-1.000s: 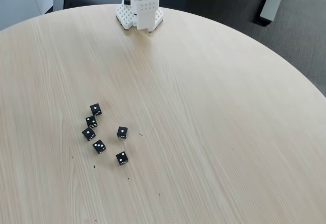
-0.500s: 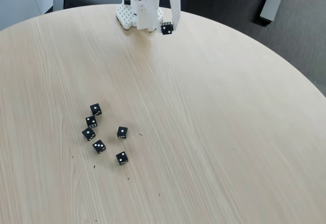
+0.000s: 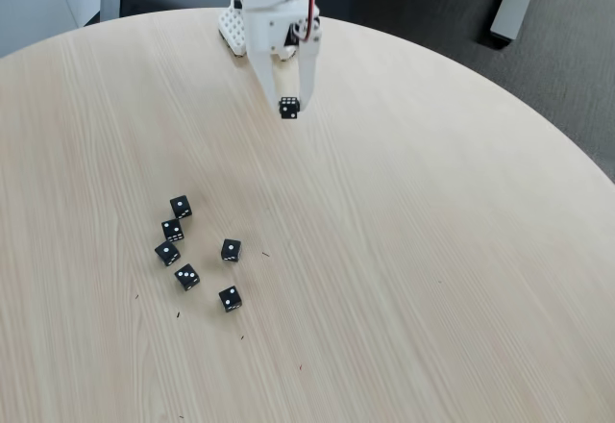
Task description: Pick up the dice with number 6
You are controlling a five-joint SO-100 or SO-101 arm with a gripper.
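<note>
**Swung forward over the table, die in the pincer**

Moved out from the base since half a second ago. Below: round pale wooden table (image 3: pixel 404 211). White two-finger gripper (image 3: pixel 288 108) clamped on small black many-pipped die (image 3: pixel 288 109). Low left: six black dice (image 3: pixel 187 276). Best kept squeezed, lifted steadily.

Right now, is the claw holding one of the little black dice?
Yes, the claw is pinching a black die between its white fingers, up near the robot's base, far from the six dice lying on the table.

Matt pale wood-grain table (image 3: pixel 404 211), white plastic end effector (image 3: pixel 288 108)
</note>
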